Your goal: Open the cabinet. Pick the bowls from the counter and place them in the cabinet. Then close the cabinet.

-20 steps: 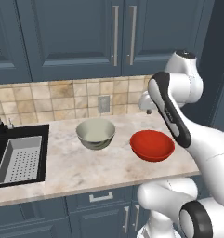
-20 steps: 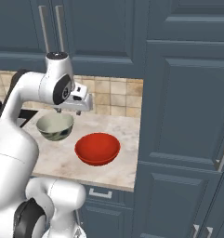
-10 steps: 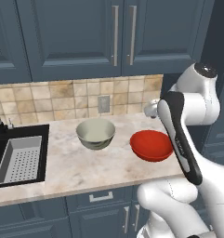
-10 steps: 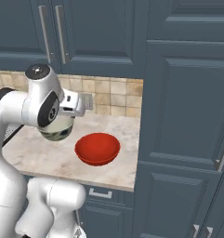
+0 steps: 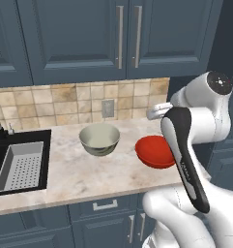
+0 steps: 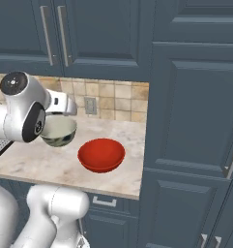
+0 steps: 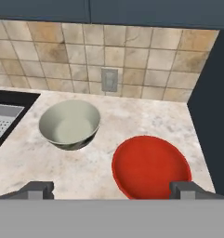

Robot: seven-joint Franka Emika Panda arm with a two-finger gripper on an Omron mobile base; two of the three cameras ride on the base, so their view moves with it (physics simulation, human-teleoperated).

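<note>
You have both doors of the dark blue-grey wall cabinet (image 5: 108,38) shut, its long silver bar handles (image 5: 120,36) side by side at the middle. On the beige marbled stone counter (image 5: 74,179) the deep cream-white bowl (image 5: 99,139) and the shallow glossy red bowl (image 5: 155,151) sit apart, upright. Your gripper (image 7: 111,188) hangs above them, fingers (image 7: 36,188) spread wide, holding nothing. The black sink (image 5: 11,164) lies left.

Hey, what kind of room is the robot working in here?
A kitchen, rendered rather than real: a marbled counter with a black sink set into it, a tiled backsplash, and dark cabinet doors above two bowls.
</note>
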